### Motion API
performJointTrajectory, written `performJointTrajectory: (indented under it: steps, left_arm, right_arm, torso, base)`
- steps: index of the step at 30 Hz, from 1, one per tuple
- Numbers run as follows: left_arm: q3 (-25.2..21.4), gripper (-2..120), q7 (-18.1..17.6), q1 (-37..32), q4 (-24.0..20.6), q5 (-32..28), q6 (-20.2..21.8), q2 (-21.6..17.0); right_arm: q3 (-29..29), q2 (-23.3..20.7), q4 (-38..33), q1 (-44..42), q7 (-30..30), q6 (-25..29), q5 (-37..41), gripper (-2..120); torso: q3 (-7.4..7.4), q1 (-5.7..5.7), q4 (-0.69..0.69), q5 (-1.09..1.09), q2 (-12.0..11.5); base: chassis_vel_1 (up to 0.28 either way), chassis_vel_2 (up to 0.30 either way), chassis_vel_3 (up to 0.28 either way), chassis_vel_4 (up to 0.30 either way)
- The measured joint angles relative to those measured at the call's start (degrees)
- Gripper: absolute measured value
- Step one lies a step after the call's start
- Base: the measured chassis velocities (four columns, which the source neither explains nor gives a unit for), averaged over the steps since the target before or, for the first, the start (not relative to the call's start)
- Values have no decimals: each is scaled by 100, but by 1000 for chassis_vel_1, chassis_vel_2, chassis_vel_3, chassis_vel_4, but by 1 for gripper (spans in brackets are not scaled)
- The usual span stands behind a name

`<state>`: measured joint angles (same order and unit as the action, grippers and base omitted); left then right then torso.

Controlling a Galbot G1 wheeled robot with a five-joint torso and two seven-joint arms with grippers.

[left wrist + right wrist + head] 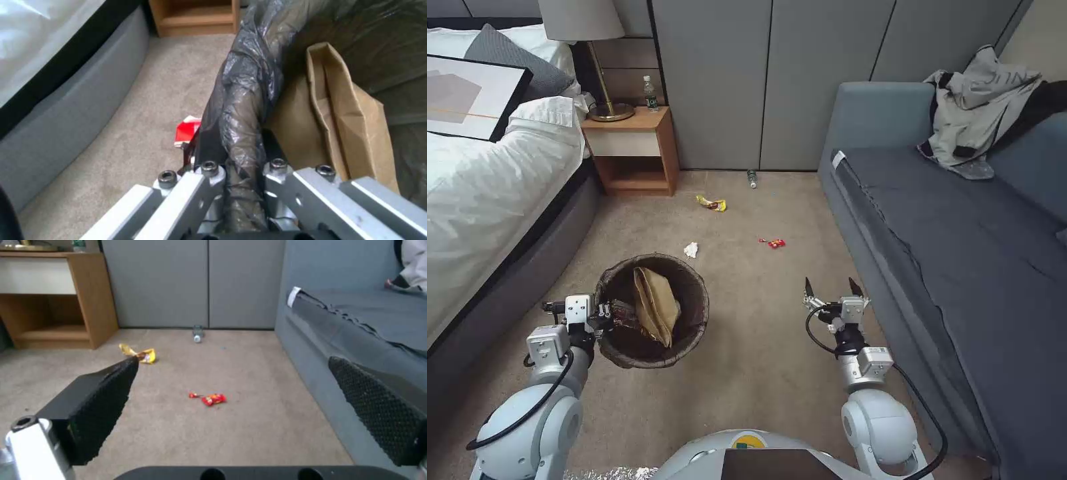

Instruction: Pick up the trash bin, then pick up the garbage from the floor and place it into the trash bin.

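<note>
Left end effector (242, 173) clamped on trash bin (242, 100) rim, brown paper bag (342, 120) inside, red packet (186, 131) on carpet

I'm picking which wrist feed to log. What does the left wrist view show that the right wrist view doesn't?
Left wrist view: the left gripper shut on the bin rim, the brown paper bag inside, a red packet by the rim, and the bed.
Right wrist view: the open right gripper, the sofa, and floor litter: yellow wrapper, red packet, bottle.
Both: the carpet and the nightstand.
</note>
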<state>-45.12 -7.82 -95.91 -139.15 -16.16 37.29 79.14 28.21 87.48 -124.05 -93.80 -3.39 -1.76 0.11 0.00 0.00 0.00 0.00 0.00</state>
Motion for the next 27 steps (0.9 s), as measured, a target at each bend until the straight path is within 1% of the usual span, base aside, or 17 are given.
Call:
performJointTrajectory:
  steps: [7, 27]
  left_arm:
    - [0, 4, 0, 3, 0, -2, 0, 3]
    - [12, 4, 1, -14, -4, -5, -1, 3]
  right_arm:
    - [0, -12, 1, 5, -1, -11, 23, 100]
    - [-49, -9, 31, 16, -3, -21, 53, 100]
  torso:
    - [0, 0, 0, 0, 0]
    - [0, 0, -1, 0, 0]
  base:
    - [-9, 8, 7, -5]
    - [-45, 48, 46, -49]
